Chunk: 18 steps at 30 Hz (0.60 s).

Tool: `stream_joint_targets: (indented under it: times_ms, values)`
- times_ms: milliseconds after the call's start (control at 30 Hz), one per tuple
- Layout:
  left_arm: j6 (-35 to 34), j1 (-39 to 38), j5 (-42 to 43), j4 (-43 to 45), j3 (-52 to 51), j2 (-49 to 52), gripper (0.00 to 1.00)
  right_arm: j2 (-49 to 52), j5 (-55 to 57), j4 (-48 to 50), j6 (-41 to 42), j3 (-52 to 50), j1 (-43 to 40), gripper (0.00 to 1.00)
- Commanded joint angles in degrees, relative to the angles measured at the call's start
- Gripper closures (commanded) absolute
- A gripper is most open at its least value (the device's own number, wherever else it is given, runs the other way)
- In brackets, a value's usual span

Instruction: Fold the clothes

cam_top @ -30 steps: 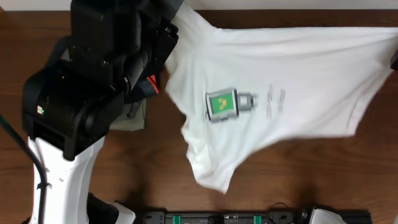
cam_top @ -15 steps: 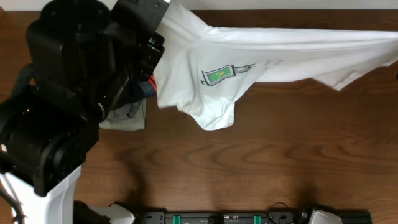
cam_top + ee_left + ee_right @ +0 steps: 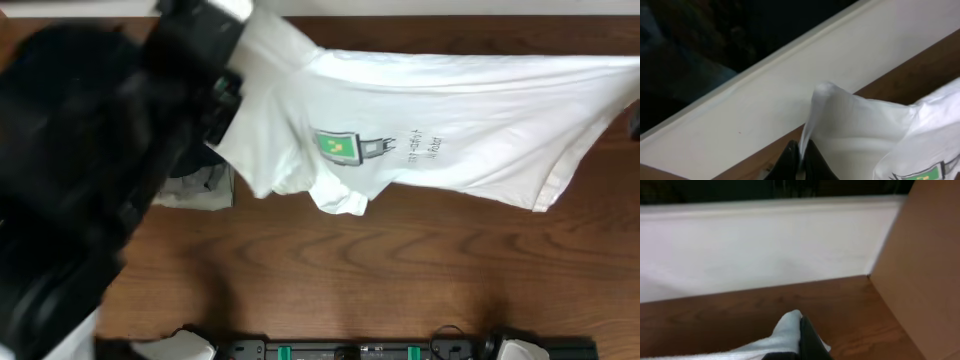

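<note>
so the white short-sleeved cotton t-shirt (image 3: 470, 110) hangs spread above the brown wooden table (image 3: 400, 280), and its small green square chest graphic (image 3: 338, 146) is the mark to steer by. the left gripper (image 3: 801, 151) sits up and to the left of that graphic, jaws together and pinched on a peak of white cloth. the right gripper (image 3: 799, 330) is well off to the right of the graphic, past the lettering, its jaws likewise clamped on a white corner. the shirt's long axis runs side to side from one grip to the other, with the graphic much nearer the left arm. cloth below the graphic sags in a loose fold; whether it touches the wood i cannot tell. a grey folded garment (image 3: 195, 190) lies left of and below the graphic. as i judge it, laying the shirt flat calls for both arms to lower together, keeping that span taut.
</note>
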Motion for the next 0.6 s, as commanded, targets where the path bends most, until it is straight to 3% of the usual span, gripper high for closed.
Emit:
stream_joint_targets:
  times_ms: [0, 233, 433, 567]
  values:
    - [-0.5, -0.1, 2.2, -0.5, 1.1, -8.4, 0.94, -5.6, -1.0, 1.0, 1.1, 0.5, -0.8, 0.99]
    - [-0.2, -0.1, 2.2, -2.1, 0.4, -9.8, 0.94, -5.8, -0.8, 1.6, 2.7, 0.3, -0.8, 0.99]
    - [1.0, 1.0, 1.8, -0.5, 0.1, -0.1, 0.94, 1.3, -1.6, 1.0, 3.2, 0.3, -0.8, 0.99]
    - [1.4, 3.9, 1.8, 5.7, 0.1, 10.1, 0.94, 8.9, -3.7, 3.1, 3.1, 0.3, -0.8, 0.99]
